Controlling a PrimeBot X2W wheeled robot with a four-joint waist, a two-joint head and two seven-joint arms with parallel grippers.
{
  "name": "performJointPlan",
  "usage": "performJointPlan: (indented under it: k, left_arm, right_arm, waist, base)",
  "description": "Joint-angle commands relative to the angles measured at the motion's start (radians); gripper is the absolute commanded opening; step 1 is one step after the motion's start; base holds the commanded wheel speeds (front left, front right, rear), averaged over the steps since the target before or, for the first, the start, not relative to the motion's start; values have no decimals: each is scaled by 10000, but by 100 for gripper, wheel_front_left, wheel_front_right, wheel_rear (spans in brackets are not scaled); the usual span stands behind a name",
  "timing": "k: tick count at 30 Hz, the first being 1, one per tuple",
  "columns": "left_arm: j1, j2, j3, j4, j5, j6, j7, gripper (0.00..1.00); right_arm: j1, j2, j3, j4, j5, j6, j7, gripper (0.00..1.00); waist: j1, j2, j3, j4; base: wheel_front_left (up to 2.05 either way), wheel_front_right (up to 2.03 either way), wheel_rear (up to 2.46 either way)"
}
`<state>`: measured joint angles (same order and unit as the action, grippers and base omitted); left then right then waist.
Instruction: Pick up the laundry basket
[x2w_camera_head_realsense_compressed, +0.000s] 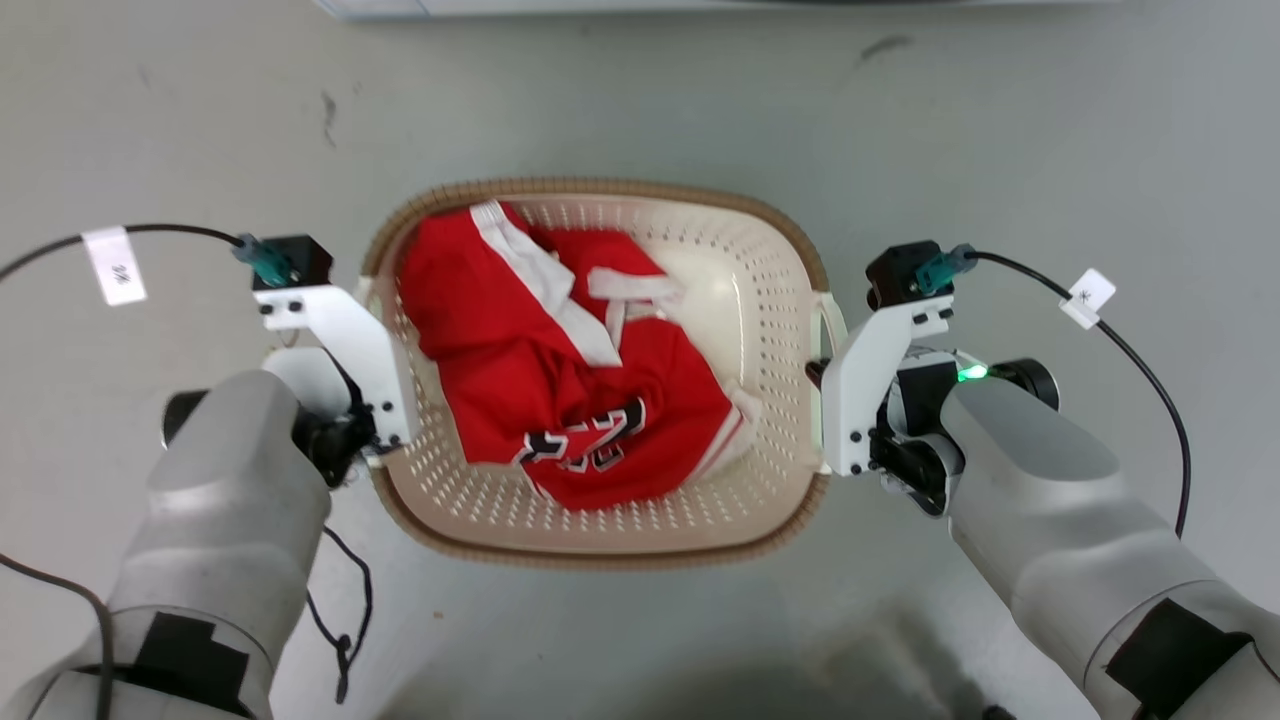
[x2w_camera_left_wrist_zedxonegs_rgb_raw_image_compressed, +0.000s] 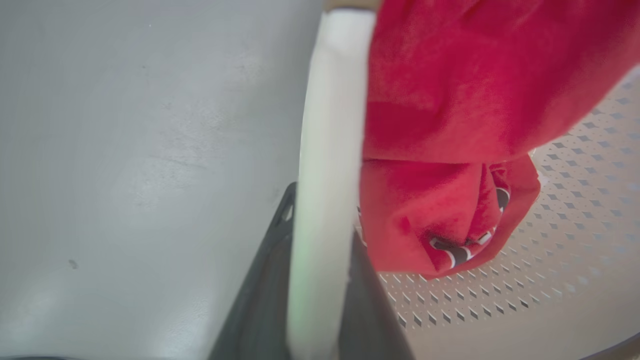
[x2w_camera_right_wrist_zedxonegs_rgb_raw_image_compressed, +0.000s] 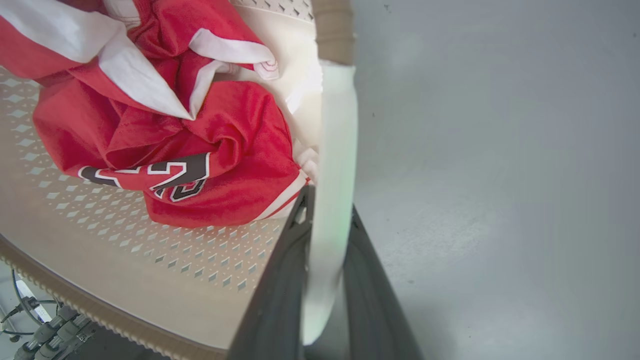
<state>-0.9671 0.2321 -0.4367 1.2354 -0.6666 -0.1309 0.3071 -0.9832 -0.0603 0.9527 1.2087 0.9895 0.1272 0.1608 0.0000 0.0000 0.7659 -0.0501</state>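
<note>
Seemingly on the smooth grey floor (x2w_camera_head_realsense_compressed: 640, 90), the cream-white perforated plastic laundry basket (x2w_camera_head_realsense_compressed: 770, 300) is placed, long axis running sideways. Its left white handle (x2w_camera_left_wrist_zedxonegs_rgb_raw_image_compressed: 325, 125) is clamped by the left gripper (x2w_camera_left_wrist_zedxonegs_rgb_raw_image_compressed: 320, 225), its right white handle (x2w_camera_right_wrist_zedxonegs_rgb_raw_image_compressed: 337, 125) by the right gripper (x2w_camera_right_wrist_zedxonegs_rgb_raw_image_compressed: 327, 210), both equally near.

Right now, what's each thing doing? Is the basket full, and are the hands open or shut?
basket, upright, partly full; lifted or not, can't tell.
shirt, crumpled inside the basket.
left hand, shut on the left handle.
right hand, shut on the right handle.
</note>
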Motion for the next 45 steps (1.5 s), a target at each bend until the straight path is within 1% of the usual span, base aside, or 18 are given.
performJointPlan:
  k: [1,8,14,20,33,40,45]
  left_arm:
    - [125,-270,-14,-22,-185,8,200,0]
    - [599,-667,-249,-24,-795,-17,1362,0]
    - [1003,-809,-405,-16,-1248,-42,2187,0]
    - [1280,-918,-540,22,-1621,-47,2973,0]
    - [1487,-1170,-769,72,-2194,-54,4249,0]
    - [1647,-1394,-846,135,-2449,-61,4829,0]
    - [1844,-1507,-903,180,-2586,-62,5101,0]
  right_arm:
    - [131,188,91,-51,130,76,100,0]
    - [532,228,307,192,504,95,878,0]
    - [879,248,407,267,845,95,1761,0]
    - [1100,138,498,133,1172,95,2536,0]
    - [1377,-250,693,-109,1792,97,4085,0]
    - [1561,-297,761,56,2046,96,4796,0]
    - [1690,-256,788,197,2162,96,5087,0]
  waist:
    - [0,0,-514,60]
    - [0,0,-1885,153]
    - [0,0,-3068,170]
    - [0,0,-3972,143]
    - [0,0,-5365,162]
    - [0,0,-6095,201]
    - [0,0,-6552,210]
  base:
    - [0,0,0]
    - [0,0,0]
    - [0,0,0]
    - [0,0,0]
    - [0,0,0]
    - [0,0,0]
    - [0,0,0]
